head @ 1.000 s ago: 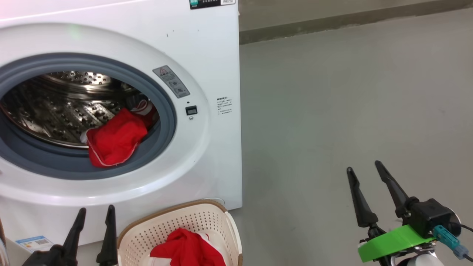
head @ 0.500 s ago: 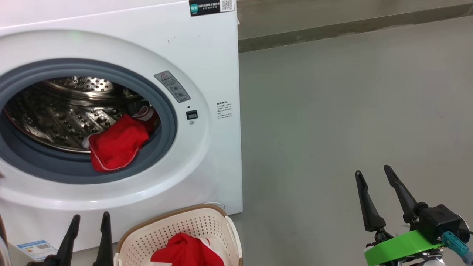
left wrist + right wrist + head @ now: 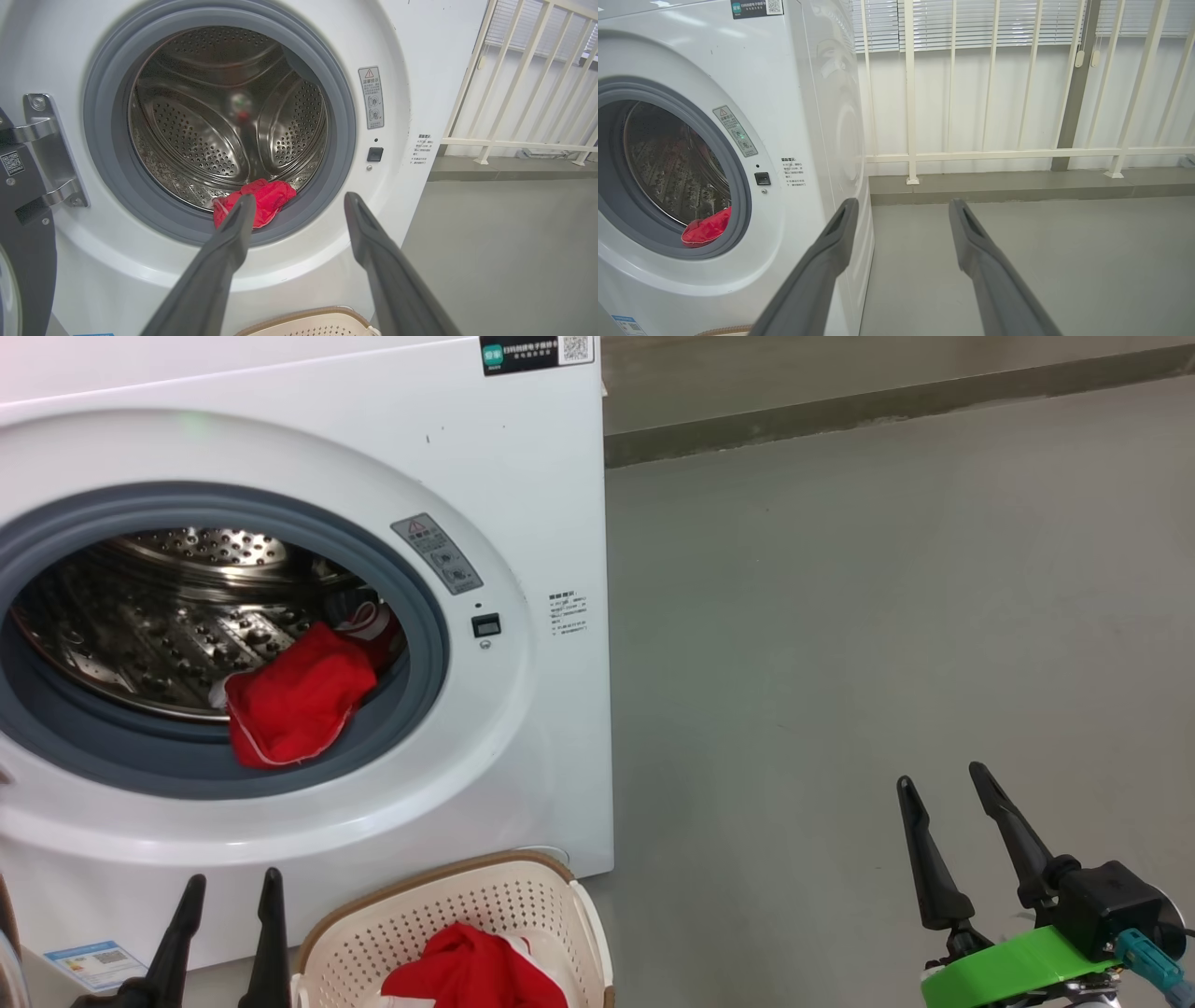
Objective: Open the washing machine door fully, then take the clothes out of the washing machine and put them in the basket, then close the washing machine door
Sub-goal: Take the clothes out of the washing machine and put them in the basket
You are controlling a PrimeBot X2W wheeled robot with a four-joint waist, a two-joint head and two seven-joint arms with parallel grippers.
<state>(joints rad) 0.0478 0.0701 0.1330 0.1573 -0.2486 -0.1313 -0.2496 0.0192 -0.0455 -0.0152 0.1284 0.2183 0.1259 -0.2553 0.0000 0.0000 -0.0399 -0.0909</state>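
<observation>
Left claw (image 3: 233,887), base cut off below, and right claw (image 3: 941,784) both spread wide, empty. Beyond: perforated cream basket (image 3: 439,882), half out of frame, holding soft red clothes (image 3: 471,966); more lie at the washer (image 3: 523,476) opening, on the holed steel drum (image 3: 159,616). Open door (image 3: 21,233) mostly cropped.

There is one washing machine (image 3: 523,476) and one basket (image 3: 373,919). Red clothes (image 3: 294,705) make two heaps, counting the second heap (image 3: 471,971); garments per heap cannot be told. Two grippers show, the left gripper (image 3: 234,875) and the right gripper (image 3: 940,775), each with two jaws.
</observation>
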